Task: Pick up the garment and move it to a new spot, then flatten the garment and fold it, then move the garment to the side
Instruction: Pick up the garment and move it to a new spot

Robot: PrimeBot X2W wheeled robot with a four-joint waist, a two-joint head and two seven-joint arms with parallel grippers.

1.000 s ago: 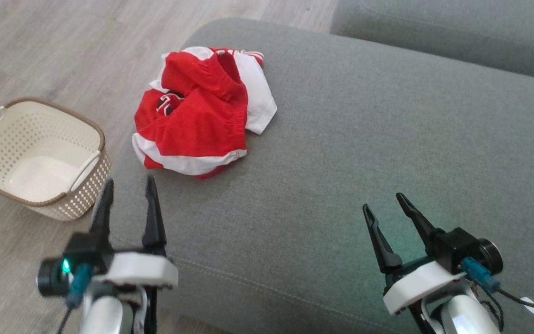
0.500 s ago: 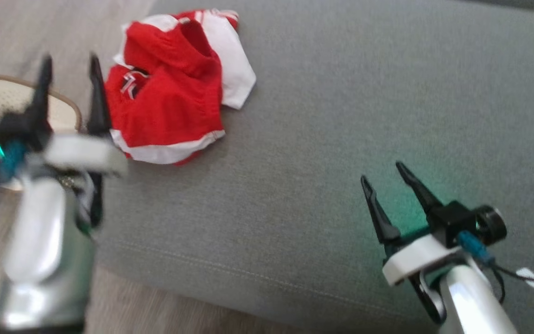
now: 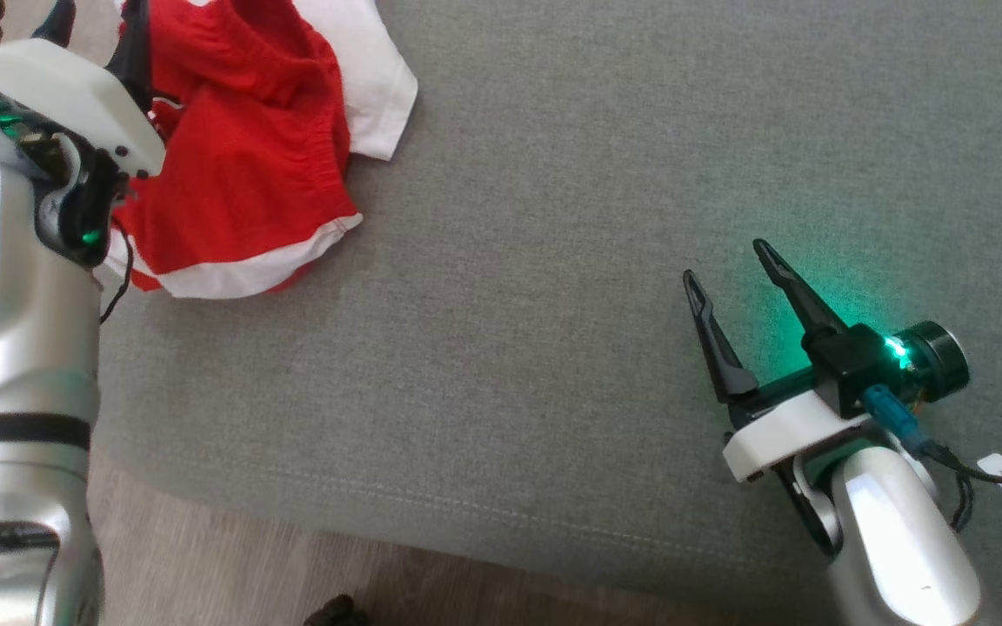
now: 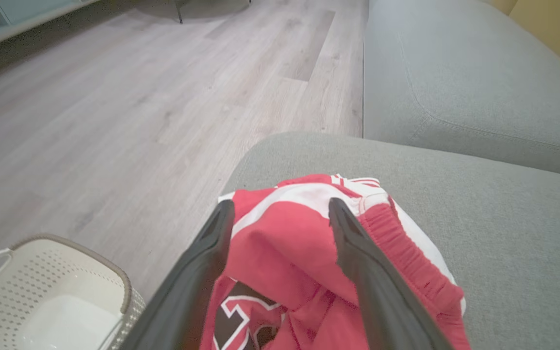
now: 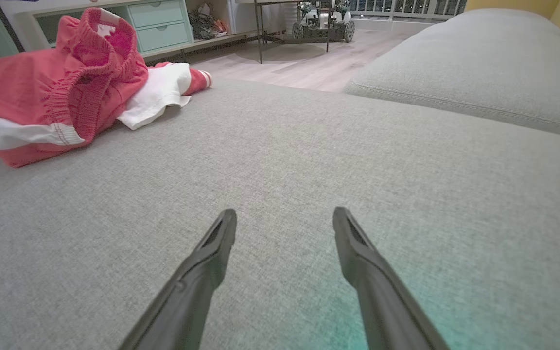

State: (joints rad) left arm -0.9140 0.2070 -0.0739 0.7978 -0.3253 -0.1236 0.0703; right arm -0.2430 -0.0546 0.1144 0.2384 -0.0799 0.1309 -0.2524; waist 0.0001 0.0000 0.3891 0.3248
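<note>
A crumpled red and white garment [image 3: 240, 156] lies on the grey sofa cushion [image 3: 553, 174], at the upper left of the head view. My left gripper [image 4: 280, 204] is open and hovers just over the garment [image 4: 285, 243], one finger on each side of its raised red fold, holding nothing. In the head view its fingers [image 3: 131, 43] run off the top edge. My right gripper [image 3: 723, 261] is open and empty, low over bare cushion far to the right of the garment. The right wrist view shows the garment [image 5: 42, 97] at the far left, well beyond that gripper [image 5: 284, 213].
A cream perforated basket [image 4: 42, 287] stands on the wood floor [image 4: 139, 121] beside the cushion's left end. A second grey cushion [image 4: 455, 73] lies beyond the garment. The cushion's front seam [image 3: 466, 513] runs along the bottom of the head view. Bare cushion stretches between garment and right gripper.
My left arm has reached forward until its open fingers are over the garment. The head camera has shifted, so the scene slid. The garment stayed put; the right gripper moved a little down and sideways.
</note>
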